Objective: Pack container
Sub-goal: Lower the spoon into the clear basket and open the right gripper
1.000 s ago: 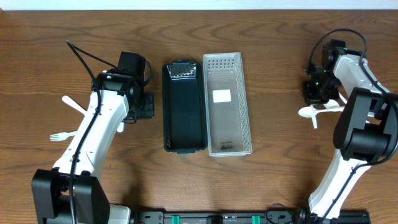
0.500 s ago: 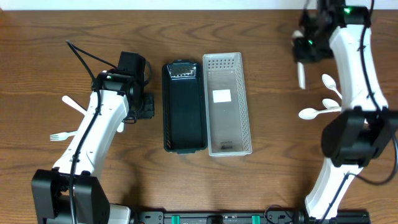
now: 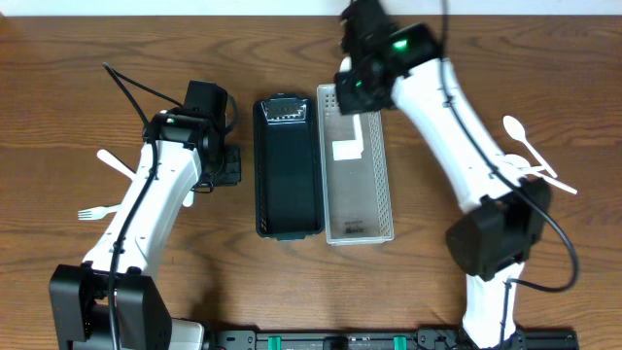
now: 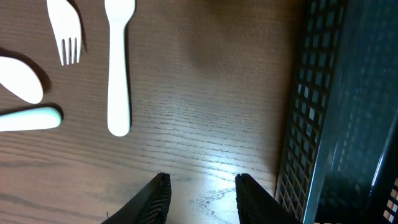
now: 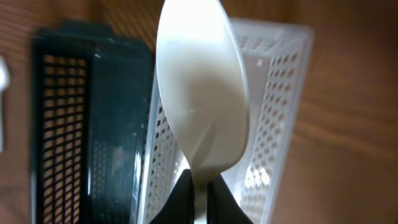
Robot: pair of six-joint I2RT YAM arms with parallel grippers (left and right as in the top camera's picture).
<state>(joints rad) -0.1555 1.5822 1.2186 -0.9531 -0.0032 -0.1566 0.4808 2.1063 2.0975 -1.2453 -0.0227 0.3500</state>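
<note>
Wooden tabletop (image 3: pixel 292 282) is carrying two long baskets side by side near its middle, and a pinched spoon is hanging over the far end of the clear one.

Black basket (image 3: pixel 288 175) is lying just beside the clear basket (image 3: pixel 356 185), so the likeliest slip, as I am judging it, is the spoon (image 5: pixel 200 93) catching the neighbouring rims and dropping into the wrong basket or onto the wood. The right gripper (image 5: pixel 199 186) is clamping only the thin neck, jaws closed on it with the bowl reaching out past the fingertips; so narrow a hold may be letting the spoon swivel, and a high release risks a bounce out. Toward the left edge, the left gripper (image 4: pixel 199 193) is hovering over bare wood, jaws partly apart and gripping nothing, near a white fork (image 4: pixel 65 25), while loose spoons (image 3: pixel 530 156) are waiting by the right edge.
</note>
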